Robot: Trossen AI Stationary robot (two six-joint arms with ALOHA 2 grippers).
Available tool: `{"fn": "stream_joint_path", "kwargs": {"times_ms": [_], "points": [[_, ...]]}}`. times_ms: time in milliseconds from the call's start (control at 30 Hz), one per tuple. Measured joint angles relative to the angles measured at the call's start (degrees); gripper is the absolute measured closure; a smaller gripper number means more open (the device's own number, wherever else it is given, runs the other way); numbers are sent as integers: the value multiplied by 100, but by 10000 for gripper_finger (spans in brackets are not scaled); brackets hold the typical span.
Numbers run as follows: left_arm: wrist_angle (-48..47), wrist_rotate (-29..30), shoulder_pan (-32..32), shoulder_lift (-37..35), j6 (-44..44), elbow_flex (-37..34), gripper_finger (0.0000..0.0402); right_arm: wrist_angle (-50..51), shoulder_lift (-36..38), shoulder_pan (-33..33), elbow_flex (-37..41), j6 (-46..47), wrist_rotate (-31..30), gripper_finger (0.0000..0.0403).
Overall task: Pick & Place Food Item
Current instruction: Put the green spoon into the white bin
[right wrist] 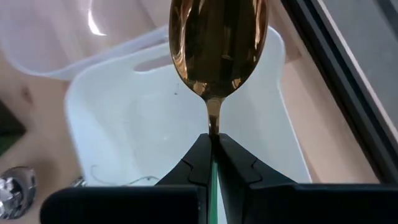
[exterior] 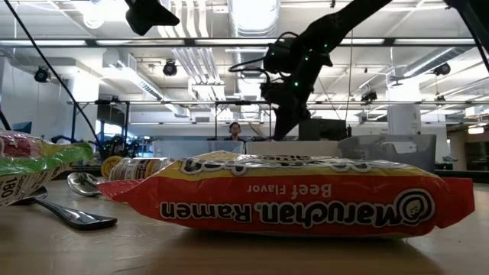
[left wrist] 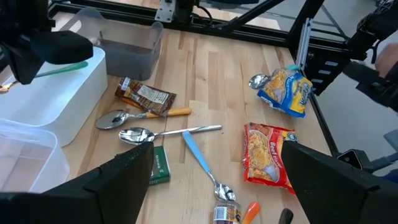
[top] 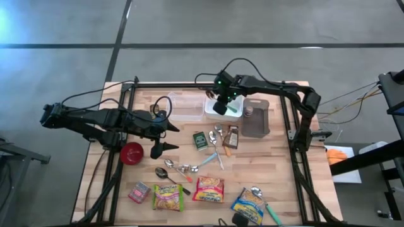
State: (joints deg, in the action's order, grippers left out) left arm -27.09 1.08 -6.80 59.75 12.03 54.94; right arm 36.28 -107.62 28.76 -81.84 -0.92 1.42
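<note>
My right gripper [right wrist: 213, 138] hangs over the white bin [top: 214, 112] at the far middle of the table, shut on a spoon with a gold bowl [right wrist: 217, 43] and a green handle [top: 235, 109]. My left gripper [top: 165, 139] waits open at the left, above the table near the red bowl [top: 132, 152], with nothing between its fingers. Food lies loose on the table: ramen packs [top: 208, 188] [top: 167, 197] [top: 247, 203], a brown snack bar [top: 231, 137], a green box [top: 200, 139] and a pink packet [top: 138, 192]. My right gripper pinches the spoon between its two fingers at the thin neck [right wrist: 213, 124], where the gold bowl meets the green handle. The fingers slant down from above, and the bowl sticks out past their tips. The spoon is lifted clear, over the inside of the white bin.
A grey bin [top: 255, 117] stands right of the white one and a clear bin [top: 186, 107] left of it. Several spoons [top: 218, 135] [top: 172, 174] lie at the table's middle. Black frame rails [top: 295, 126] run along the table's sides.
</note>
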Motion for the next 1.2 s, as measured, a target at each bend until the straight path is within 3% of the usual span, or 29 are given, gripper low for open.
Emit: {"fn": "stream_joint_path", "kwargs": {"times_ms": [733, 1200], "points": [[0, 0, 1, 0, 0, 0, 47, 505, -847, -3, 11, 401, -7, 394], [0, 0, -1, 2, 1, 0, 47, 506, -878, 1, 11, 431, 1, 394]]}}
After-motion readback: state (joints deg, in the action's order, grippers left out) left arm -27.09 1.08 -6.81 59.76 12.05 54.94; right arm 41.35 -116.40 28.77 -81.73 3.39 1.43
